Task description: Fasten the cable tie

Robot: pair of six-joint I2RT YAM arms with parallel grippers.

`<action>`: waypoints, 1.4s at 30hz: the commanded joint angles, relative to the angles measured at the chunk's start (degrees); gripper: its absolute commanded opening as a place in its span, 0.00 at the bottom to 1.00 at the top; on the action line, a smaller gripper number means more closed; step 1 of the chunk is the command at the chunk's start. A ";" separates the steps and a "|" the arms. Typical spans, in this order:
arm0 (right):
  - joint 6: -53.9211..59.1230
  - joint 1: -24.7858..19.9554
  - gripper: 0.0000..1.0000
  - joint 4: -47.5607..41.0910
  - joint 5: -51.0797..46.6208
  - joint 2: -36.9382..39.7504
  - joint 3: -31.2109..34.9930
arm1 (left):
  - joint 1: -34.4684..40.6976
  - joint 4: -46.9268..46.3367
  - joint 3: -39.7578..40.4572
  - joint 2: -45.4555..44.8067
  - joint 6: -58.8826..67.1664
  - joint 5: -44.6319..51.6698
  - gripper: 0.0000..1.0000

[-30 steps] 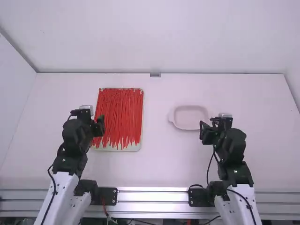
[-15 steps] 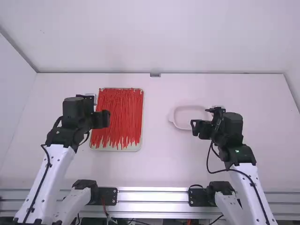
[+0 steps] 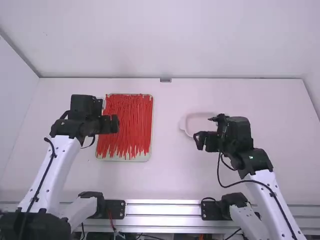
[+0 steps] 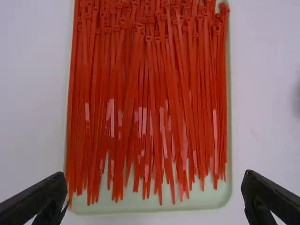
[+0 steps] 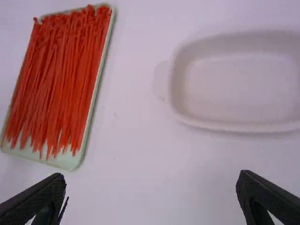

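Left of centre in the high view, your left gripper (image 3: 112,124) sits over the left edge of the pale green tray (image 3: 124,158). It looks to be hovering rather than touching, though height is hard to judge from above. Its wrist view settles what the high view leaves unclear: both fingers (image 4: 42,194) stand wide apart and hold nothing. Red cable ties (image 3: 127,122) lie loose and straight along the tray, their tips just short of the rim nearest those fingers. Right of centre on the white table (image 3: 165,165), the white dish (image 5: 211,123) is partly covered by your right gripper (image 3: 200,141). The right wrist view shows its basin unobstructed, and that gripper's fingers are also spread and empty.
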State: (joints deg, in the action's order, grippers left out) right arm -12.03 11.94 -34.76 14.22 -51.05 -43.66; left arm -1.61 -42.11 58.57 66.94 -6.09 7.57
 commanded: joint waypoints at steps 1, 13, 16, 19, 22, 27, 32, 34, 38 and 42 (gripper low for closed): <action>1.94 1.40 0.98 -0.88 -7.40 -1.88 -4.10 | -0.65 0.52 0.96 1.55 0.62 0.66 0.99; 4.35 -0.70 0.98 -3.17 -11.30 -16.46 -11.85 | -0.70 11.63 -4.63 8.87 0.35 1.03 0.99; 4.37 0.15 0.98 -3.80 -10.82 -17.46 -13.16 | -0.59 13.00 -4.57 9.64 -0.28 0.96 0.99; 4.37 1.75 0.98 -4.26 -10.84 -17.75 -14.67 | -1.05 15.34 -4.48 10.80 -0.02 1.07 0.99; 4.35 3.50 0.98 -4.24 -10.84 -17.79 -16.04 | -0.76 16.00 -2.67 13.66 -0.61 0.98 0.99; 4.39 5.92 0.98 -4.15 -8.59 -18.80 -19.08 | -0.66 14.49 4.20 20.98 -1.60 2.38 0.99; 4.37 7.02 0.98 -4.24 -7.85 -20.72 -21.44 | -0.66 10.80 13.27 28.09 -1.27 1.81 0.99; 4.39 7.52 0.98 -4.28 -7.87 -22.05 -22.53 | -0.63 9.49 17.66 30.93 0.04 2.03 0.99; 4.35 8.00 0.98 -3.76 -7.82 -23.91 -23.26 | -0.66 10.27 22.10 34.03 -0.04 1.86 0.99; 4.33 7.93 0.98 -3.37 -6.32 -25.20 -23.19 | -0.66 14.05 23.17 36.39 0.02 1.86 0.99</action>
State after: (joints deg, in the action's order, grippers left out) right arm -7.44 19.77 -38.30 7.07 -75.72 -64.99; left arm -1.74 -28.05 80.93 101.97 -6.61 8.99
